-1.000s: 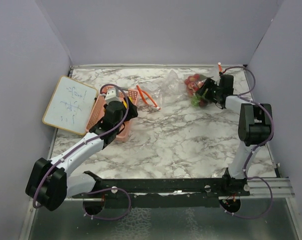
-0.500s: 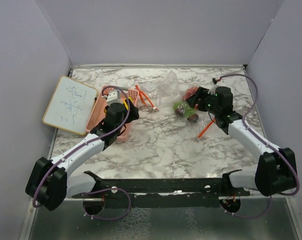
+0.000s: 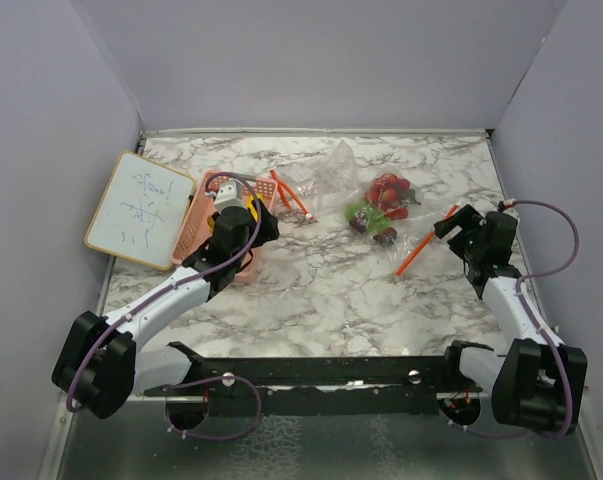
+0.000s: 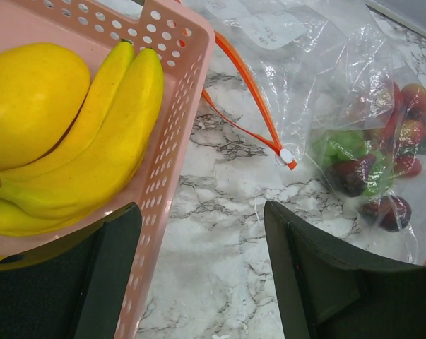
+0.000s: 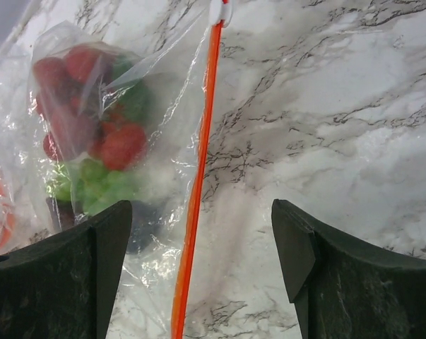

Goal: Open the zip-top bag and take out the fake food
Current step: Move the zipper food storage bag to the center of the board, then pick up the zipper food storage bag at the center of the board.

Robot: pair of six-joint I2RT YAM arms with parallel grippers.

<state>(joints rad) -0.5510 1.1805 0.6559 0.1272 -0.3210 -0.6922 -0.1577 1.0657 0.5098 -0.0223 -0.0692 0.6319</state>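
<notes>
The clear zip-top bag lies on the marble at mid-right, holding red strawberries, green pieces and dark purple pieces. One orange zip strip runs along its right side, another lies near the basket. A yellow banana and lemon lie in the pink basket. My left gripper is open and empty above the basket's right edge. My right gripper is open and empty, right of the bag, over the zip strip.
A small whiteboard leans at the far left beside the basket. Grey walls close in the table on three sides. A black bar runs along the near edge between the arm bases.
The right arm dragged the bag from the back right corner toward the middle, let it go and pulled back to the right. The left arm has barely moved.
</notes>
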